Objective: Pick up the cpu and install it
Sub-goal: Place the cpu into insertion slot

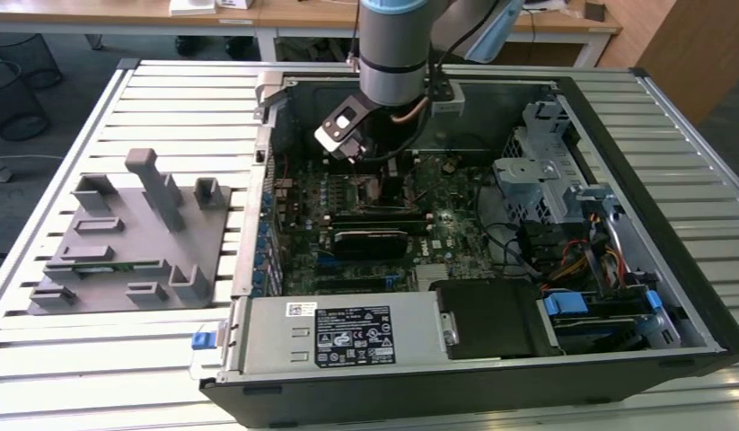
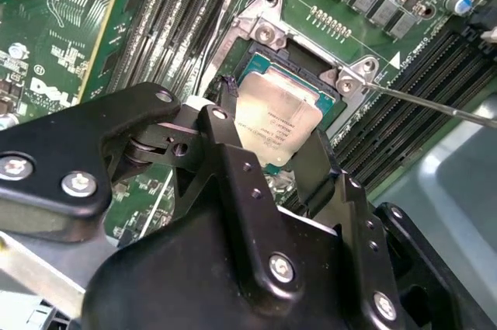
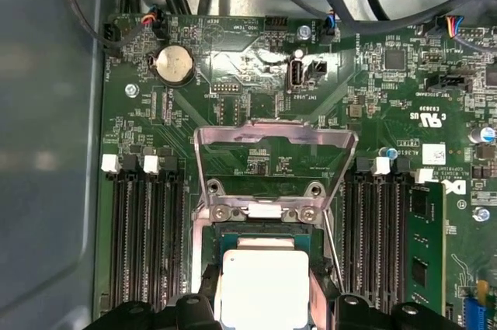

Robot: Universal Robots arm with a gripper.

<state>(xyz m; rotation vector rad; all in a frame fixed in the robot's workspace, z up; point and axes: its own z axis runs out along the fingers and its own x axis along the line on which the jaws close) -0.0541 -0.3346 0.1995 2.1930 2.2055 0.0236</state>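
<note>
The cpu (image 2: pixel 281 116) is a flat silver-topped square chip held between my gripper's (image 2: pixel 276 132) two black fingers (image 2: pixel 227 105), which press on its opposite edges. It lies within the open socket frame (image 2: pixel 268 35) on the motherboard; whether it is fully seated I cannot tell. In the first wrist view the cpu (image 3: pixel 264 283) lies just below the raised metal load plate (image 3: pixel 276 147), with the gripper (image 3: pixel 264 310) around it. In the exterior view the gripper (image 1: pixel 366 162) reaches down into the open computer case (image 1: pixel 656 296), over the middle of the motherboard.
A thin socket lever (image 2: pixel 435 105) sticks out beside the socket. Memory slots flank it, one holding a green memory stick (image 3: pixel 423 252). Cables hang at the case's right. A grey fixture tray (image 1: pixel 118 242) stands outside the case at the exterior view's left. Drive cage (image 1: pixel 549 180) at the right.
</note>
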